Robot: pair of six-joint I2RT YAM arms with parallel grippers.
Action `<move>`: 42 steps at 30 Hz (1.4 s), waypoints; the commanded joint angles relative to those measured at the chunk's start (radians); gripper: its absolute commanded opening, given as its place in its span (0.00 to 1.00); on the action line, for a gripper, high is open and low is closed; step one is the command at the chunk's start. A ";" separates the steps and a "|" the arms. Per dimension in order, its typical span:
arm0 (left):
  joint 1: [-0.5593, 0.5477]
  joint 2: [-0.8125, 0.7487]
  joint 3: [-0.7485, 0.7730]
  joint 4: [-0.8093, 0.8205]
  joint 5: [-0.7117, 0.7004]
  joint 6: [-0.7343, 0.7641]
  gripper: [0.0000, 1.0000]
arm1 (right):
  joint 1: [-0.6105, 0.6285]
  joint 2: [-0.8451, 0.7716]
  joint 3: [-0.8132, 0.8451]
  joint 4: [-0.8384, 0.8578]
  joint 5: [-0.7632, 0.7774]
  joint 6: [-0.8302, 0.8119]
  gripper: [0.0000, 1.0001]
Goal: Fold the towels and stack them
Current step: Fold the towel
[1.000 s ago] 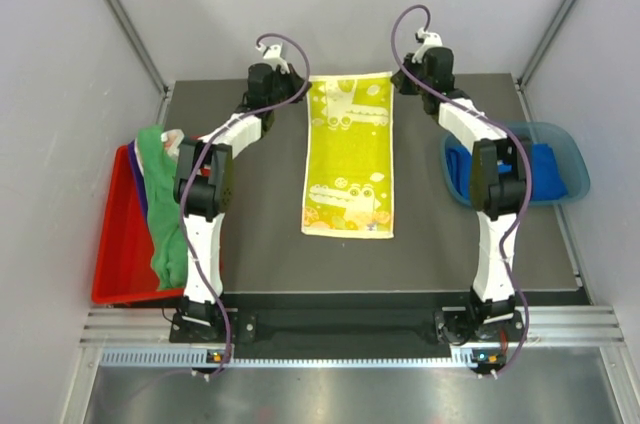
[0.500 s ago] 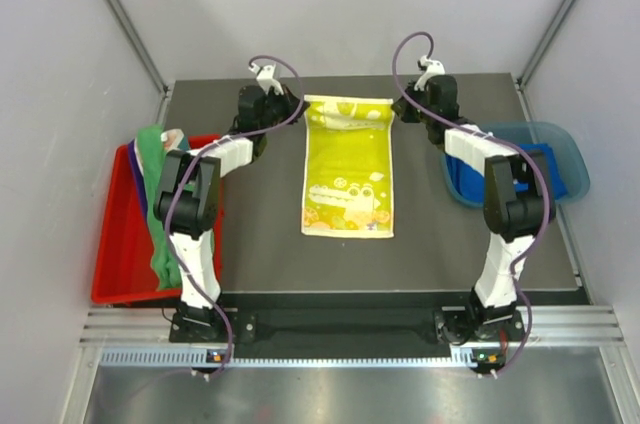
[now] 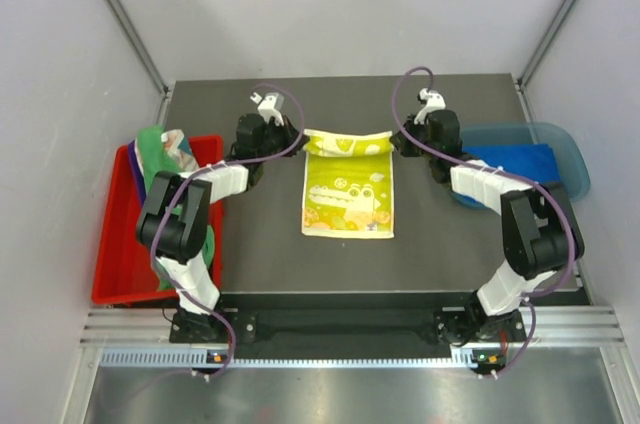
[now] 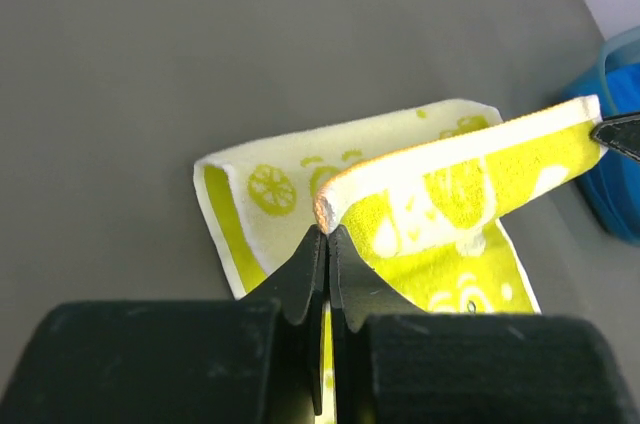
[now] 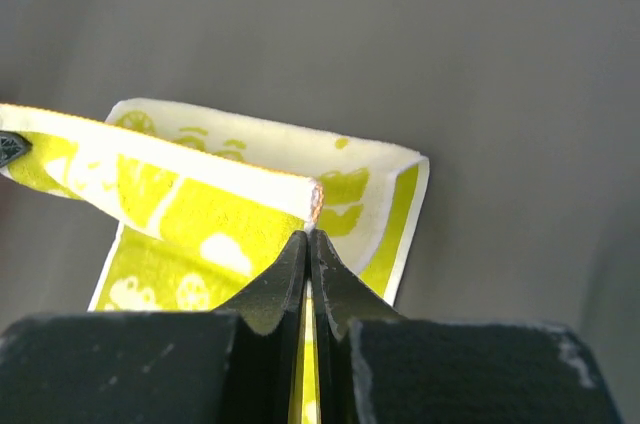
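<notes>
A pale yellow crocodile-print towel (image 3: 348,194) lies in the middle of the dark table. Its far edge is lifted and carried over the rest, held taut between both grippers. My left gripper (image 3: 300,138) is shut on the far left corner (image 4: 326,208). My right gripper (image 3: 393,140) is shut on the far right corner (image 5: 312,202). The towel's near edge rests flat on the table. A green towel (image 3: 158,159) with a purple one under it lies in the red tray. A royal blue towel (image 3: 512,162) lies in the blue bin.
The red tray (image 3: 122,264) stands at the table's left edge. The translucent blue bin (image 3: 570,159) stands at the right edge. Grey walls close in the back and both sides.
Both grippers have lifted the towel's far corners and drawn them toward the near side, so a narrow far strip now folds over the rest. The towel's near edge has not moved.
</notes>
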 commanded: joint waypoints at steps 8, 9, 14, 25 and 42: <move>-0.042 -0.175 -0.161 0.042 -0.033 0.005 0.00 | 0.053 -0.183 -0.166 0.096 0.052 0.028 0.00; -0.045 -0.183 -0.170 0.044 -0.038 0.007 0.00 | 0.052 -0.191 -0.175 0.096 0.053 0.028 0.00; -0.063 -0.229 -0.236 0.050 -0.052 0.002 0.01 | 0.073 -0.244 -0.236 0.099 0.072 0.032 0.00; -0.114 -0.298 -0.349 0.076 -0.093 -0.002 0.01 | 0.127 -0.310 -0.334 0.108 0.112 0.039 0.00; -0.141 -0.390 -0.455 0.070 -0.114 -0.001 0.01 | 0.159 -0.438 -0.451 0.099 0.164 0.050 0.00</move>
